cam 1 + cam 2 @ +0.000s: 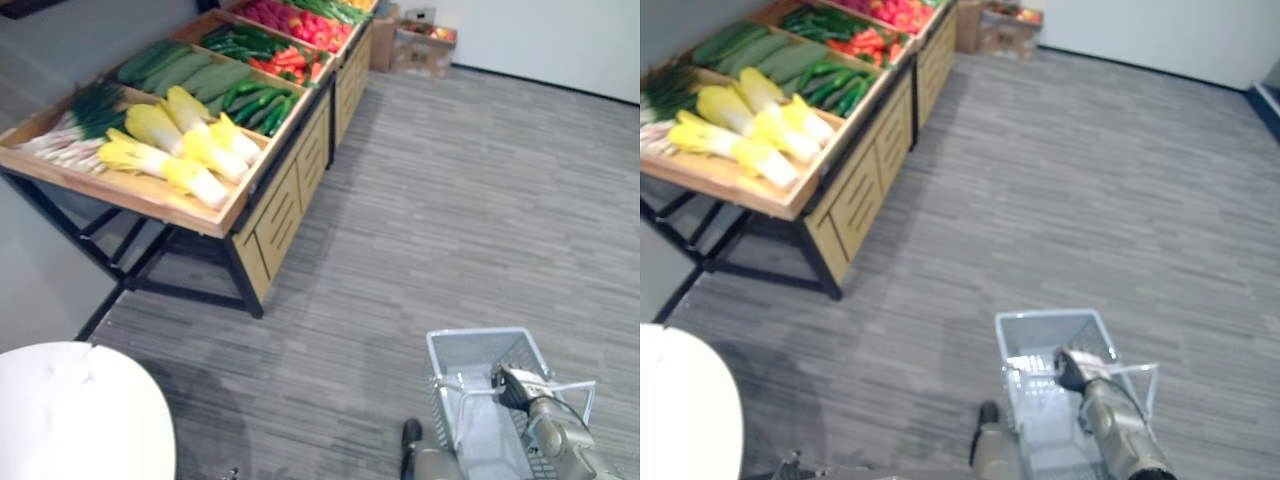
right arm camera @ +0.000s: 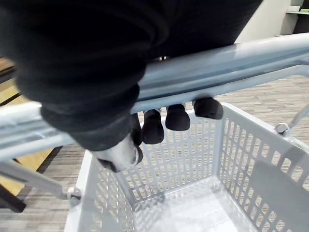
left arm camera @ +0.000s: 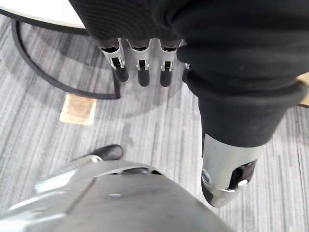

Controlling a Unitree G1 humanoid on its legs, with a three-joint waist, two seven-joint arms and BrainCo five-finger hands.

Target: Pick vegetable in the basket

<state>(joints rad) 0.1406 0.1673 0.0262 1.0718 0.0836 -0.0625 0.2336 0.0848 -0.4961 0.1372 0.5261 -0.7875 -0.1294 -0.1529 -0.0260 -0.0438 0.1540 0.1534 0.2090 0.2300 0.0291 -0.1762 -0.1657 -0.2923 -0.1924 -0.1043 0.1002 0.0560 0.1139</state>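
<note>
Grey carpet (image 1: 450,200), wooden stand (image 1: 285,205), perforated grey basket (image 1: 478,333) well apart from it, right hand (image 2: 176,118) curled round handle (image 2: 231,55), left hand (image 3: 140,72) relaxed, holding nothing.

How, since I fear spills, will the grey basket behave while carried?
Probably light: the basket is empty and its walls are perforated. It looks like stiff plastic, so it should keep its shape. It may swing, since it hangs from a plastic handle that the right hand curls round.

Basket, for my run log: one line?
right robot hand: shut on handle of empty grey plastic basket | left robot hand: open
</note>
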